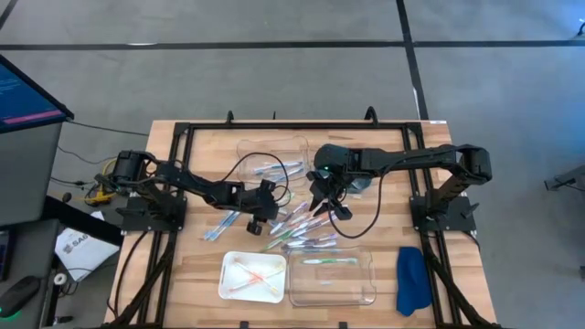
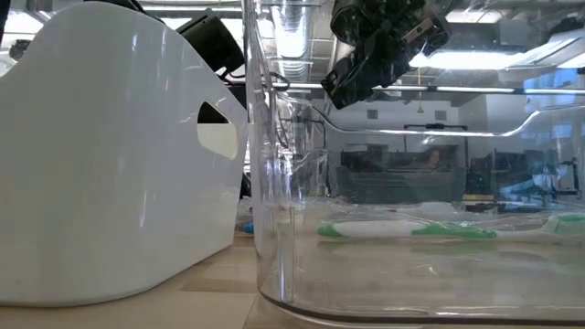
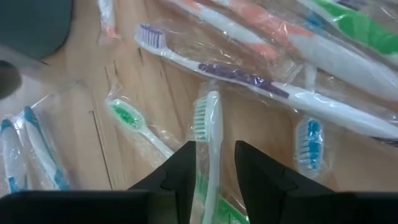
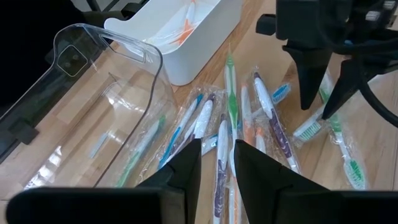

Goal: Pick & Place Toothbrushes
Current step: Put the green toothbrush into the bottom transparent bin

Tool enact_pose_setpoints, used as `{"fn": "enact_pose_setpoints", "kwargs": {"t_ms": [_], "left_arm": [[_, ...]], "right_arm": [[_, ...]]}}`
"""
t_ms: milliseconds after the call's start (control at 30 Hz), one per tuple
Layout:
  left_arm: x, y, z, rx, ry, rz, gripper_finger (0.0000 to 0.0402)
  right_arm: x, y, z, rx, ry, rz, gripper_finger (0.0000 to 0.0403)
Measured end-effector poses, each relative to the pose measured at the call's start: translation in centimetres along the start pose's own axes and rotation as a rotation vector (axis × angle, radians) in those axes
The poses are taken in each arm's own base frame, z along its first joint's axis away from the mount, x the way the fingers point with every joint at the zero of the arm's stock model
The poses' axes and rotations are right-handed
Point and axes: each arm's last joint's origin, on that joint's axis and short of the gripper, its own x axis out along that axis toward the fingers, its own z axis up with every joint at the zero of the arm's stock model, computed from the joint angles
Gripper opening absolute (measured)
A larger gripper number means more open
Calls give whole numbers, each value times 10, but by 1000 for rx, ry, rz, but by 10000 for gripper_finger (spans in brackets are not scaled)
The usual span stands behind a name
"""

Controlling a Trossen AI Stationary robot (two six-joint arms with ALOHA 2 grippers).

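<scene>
Toothbrushes (image 1: 297,228) are mostly heaped in a loose pile mid-table, all in clear wrappers, colours mixed: green, blue, purple, orange. A few more sit in the clear tray (image 1: 272,157) at the far side. The white bin (image 1: 253,276) at the near edge has orange ones in it, and the clear bin (image 1: 333,276) right beside it holds a green and white one (image 2: 411,230).

The left gripper (image 1: 260,222) is down at the left edge of the pile. Its fingers (image 3: 180,180) sit narrowly apart on either side of a green and white toothbrush (image 3: 208,143), close against the handle, though I honestly can't tell if they're actually pinching it.

The right gripper (image 1: 327,203) hangs above the pile's right side, fingers (image 4: 186,165) a narrow gap apart with nothing between them, just toothbrushes lying below.

A blue cloth (image 1: 411,280) lies by the right near corner.
</scene>
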Motion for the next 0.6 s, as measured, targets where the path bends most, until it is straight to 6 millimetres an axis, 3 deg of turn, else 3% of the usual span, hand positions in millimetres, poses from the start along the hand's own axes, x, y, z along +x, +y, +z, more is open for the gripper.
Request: {"fn": "enact_pose_setpoints", "kwargs": {"t_ms": [300, 600], "left_arm": [[13, -8, -6, 9, 29, -27, 106], [11, -7, -5, 31, 34, -3, 103]], "right_arm": [[0, 0, 0, -3, -2, -1, 90], [0, 0, 0, -3, -2, -1, 90]]}}
